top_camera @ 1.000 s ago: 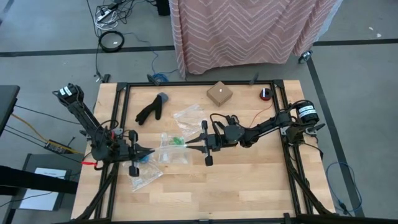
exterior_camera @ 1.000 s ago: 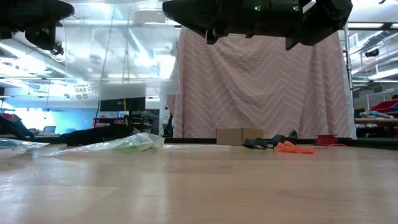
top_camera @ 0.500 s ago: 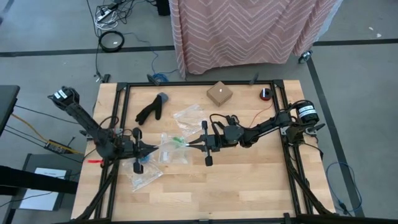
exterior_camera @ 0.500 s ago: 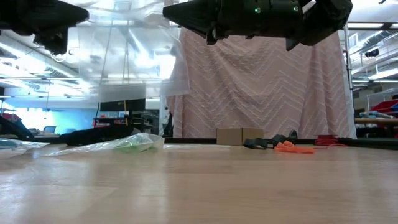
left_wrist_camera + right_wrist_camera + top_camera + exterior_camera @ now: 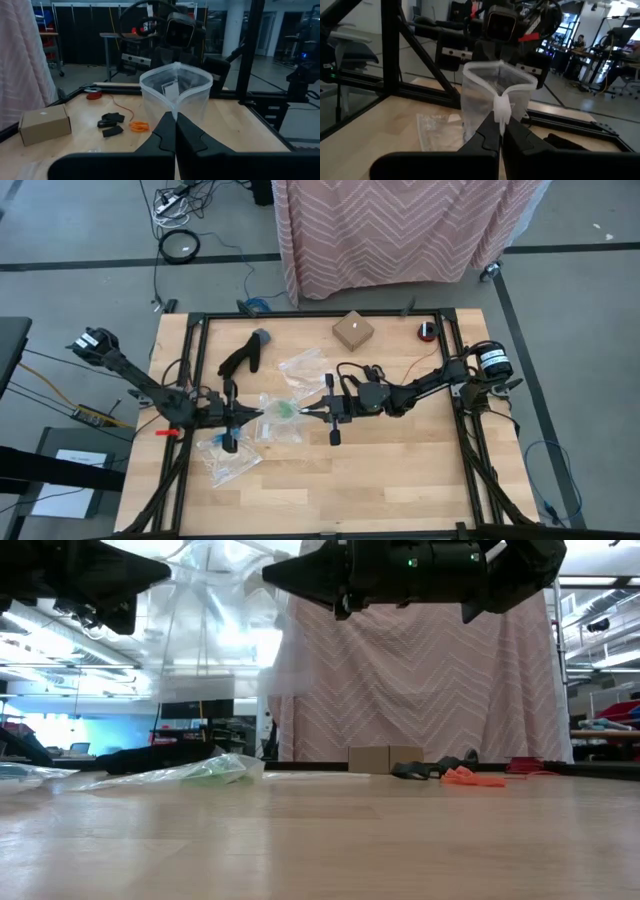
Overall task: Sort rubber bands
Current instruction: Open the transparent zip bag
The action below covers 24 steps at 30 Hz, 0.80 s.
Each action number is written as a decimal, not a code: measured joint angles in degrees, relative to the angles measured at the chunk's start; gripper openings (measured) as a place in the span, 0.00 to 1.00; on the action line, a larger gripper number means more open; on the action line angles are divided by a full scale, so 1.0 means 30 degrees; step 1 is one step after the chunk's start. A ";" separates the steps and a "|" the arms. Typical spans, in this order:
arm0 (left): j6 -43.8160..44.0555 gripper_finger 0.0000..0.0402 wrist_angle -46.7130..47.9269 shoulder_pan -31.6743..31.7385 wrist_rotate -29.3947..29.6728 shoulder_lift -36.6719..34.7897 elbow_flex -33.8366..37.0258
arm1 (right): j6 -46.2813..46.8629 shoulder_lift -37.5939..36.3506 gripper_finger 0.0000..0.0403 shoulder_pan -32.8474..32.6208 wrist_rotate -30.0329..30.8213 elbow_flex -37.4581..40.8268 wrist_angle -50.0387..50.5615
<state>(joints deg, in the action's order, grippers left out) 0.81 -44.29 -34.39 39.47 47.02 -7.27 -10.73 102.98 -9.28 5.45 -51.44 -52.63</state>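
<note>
Two grippers of mine, left (image 5: 252, 416) and right (image 5: 306, 411), are closed tight on opposite rims of one clear bag (image 5: 279, 413), holding its mouth open above the table (image 5: 400, 470).

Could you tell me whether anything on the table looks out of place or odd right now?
Nothing looks spilled or damaged. The left hand and right hand pinch opposite rims of one clear bag, holding it open in mid-air. Orange rubber bands lie loose near a cardboard box.
</note>
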 joint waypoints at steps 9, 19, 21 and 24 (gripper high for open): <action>0.0691 0.00 -0.2305 0.2118 -0.2146 0.2313 -0.0018 | 0.0055 0.0000 0.00 0.0000 -0.0005 0.0000 0.0013; 0.0337 0.00 -0.3938 0.3762 -0.3756 0.5596 -0.1192 | 0.0598 0.0000 0.00 0.0110 0.0013 0.0000 0.0468; 0.0139 0.00 -0.4000 0.3962 -0.4040 0.6310 -0.1731 | 0.0635 0.0000 0.00 0.0145 0.0052 0.0000 0.0711; -0.0311 0.00 -0.4007 0.4126 -0.4411 0.7232 -0.2529 | 0.1040 0.0000 0.00 0.0212 0.0052 0.0000 0.1218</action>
<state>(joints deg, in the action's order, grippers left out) -0.13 -56.31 -22.01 26.24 68.72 -14.85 -7.60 102.98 -8.64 5.61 -51.44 -48.97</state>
